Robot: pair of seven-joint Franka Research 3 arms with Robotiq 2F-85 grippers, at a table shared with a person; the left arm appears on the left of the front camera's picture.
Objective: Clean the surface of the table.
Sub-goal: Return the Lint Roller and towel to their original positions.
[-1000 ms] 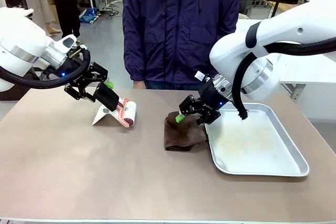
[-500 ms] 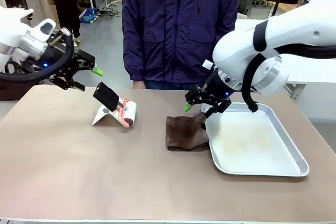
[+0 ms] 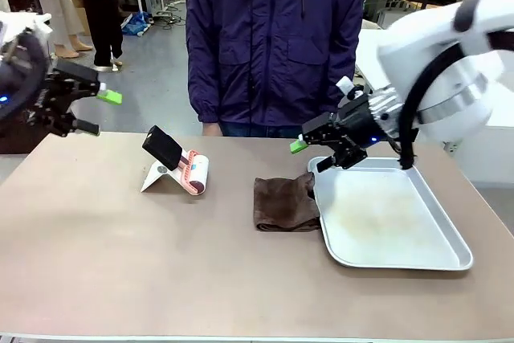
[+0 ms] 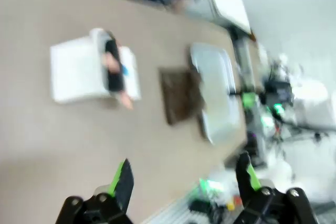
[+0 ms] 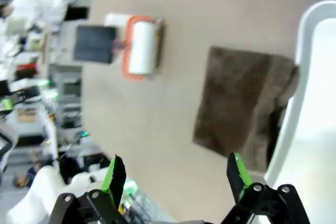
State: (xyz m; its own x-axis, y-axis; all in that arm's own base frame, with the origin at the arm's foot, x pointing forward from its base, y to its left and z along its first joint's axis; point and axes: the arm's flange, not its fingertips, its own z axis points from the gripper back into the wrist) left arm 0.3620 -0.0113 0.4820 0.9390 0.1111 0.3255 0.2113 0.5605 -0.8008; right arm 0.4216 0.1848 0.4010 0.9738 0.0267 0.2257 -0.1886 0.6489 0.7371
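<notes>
Table-cleaning tools both lie free at this moment, with neither pincer gripping anything. The right gripper [image 3: 307,153] hangs with its jaws spread wide and empty, above the far-left corner of the metal tray [image 3: 434,259], just past the brown cloth [image 3: 283,204]. That cloth lies folded on the table [image 3: 161,271], its right edge touching the tray rim. The left gripper [image 3: 96,112] is likewise spread apart and empty, raised off the far left edge, well apart from the lint roller [image 3: 193,173], which rests on its white stand [image 3: 155,177]. To wipe well, a pincer would likely need to come down squarely on the cloth's middle, pinch a firm fold, and drag it flat across the bare top, steering clear of the tray rim and the person's side.
</notes>
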